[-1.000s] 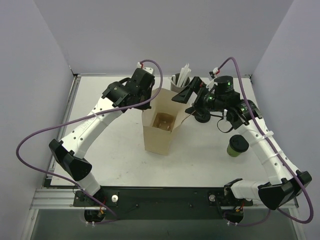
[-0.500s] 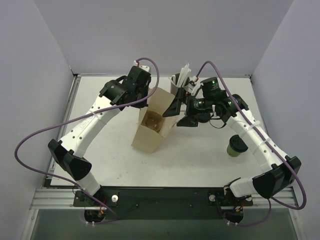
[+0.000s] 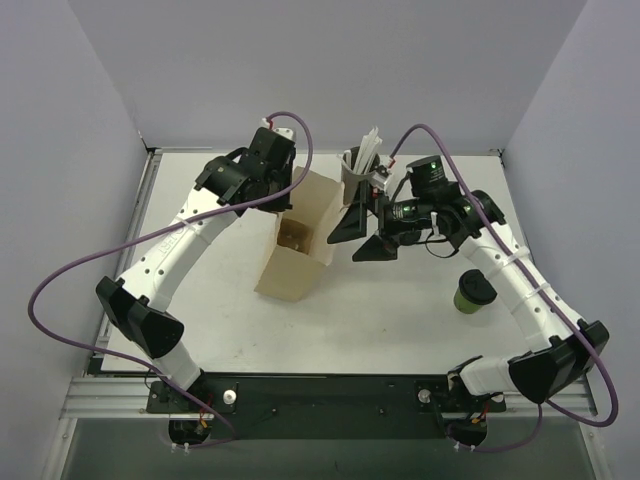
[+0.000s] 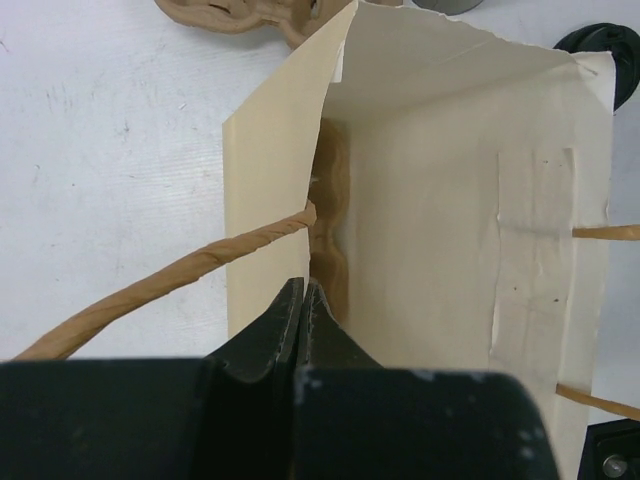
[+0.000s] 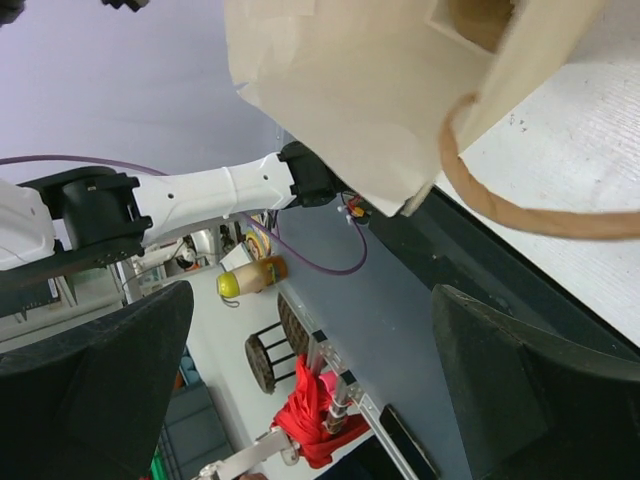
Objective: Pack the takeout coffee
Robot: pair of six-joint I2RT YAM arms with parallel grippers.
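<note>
The takeout coffee (image 3: 474, 290), a small green cup with a black lid, stands upright on the table at the right, apart from both grippers. A tan paper bag (image 3: 296, 250) stands left of centre, leaning left with its mouth open. My left gripper (image 3: 281, 193) is shut on the bag's left rim; in the left wrist view the left gripper (image 4: 303, 290) pinches the rim next to a rope handle (image 4: 150, 290). My right gripper (image 3: 361, 234) hangs open just right of the bag. In the right wrist view the right gripper (image 5: 312, 295) holds nothing, below the bag (image 5: 370, 90).
A grey cup of white straws (image 3: 359, 162) stands at the back, behind the right gripper. Something brown lies at the bottom inside the bag (image 3: 292, 236). White table (image 3: 400, 320); grey walls close it in at left, back and right.
The left gripper has pulled the bag's top leftward, so the bag leans and has shifted left. The right gripper has swung towards the front and turned towards the bag's side. The coffee has not moved.
</note>
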